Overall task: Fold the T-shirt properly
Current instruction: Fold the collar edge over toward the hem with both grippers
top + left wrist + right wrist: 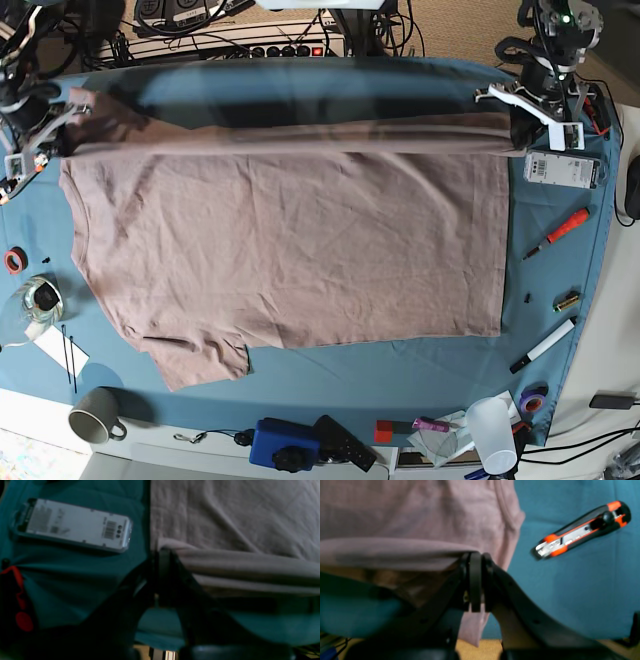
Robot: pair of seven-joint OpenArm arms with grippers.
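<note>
Blue table cloth (300,385) covers the work surface. Labelled white case (561,169) lies at three o'clock; red screwdriver (560,232) sits just below it. White marker (543,346) at four o'clock. Grey mug (95,415) at seven o'clock. Orange-black utility knife (582,530) rests on the cloth.

Almost no words can be read here. The flat white plastic box with a paper label (72,525) lies on the blue cloth of the desk (75,585). Its label has a black barcode and three small dark round marks beside it, plus grey blocks of print too blurry to read. From the base view the same box (561,169) shows only tiny dark marks. Nothing else carries letters or numbers that can be made out.
</note>
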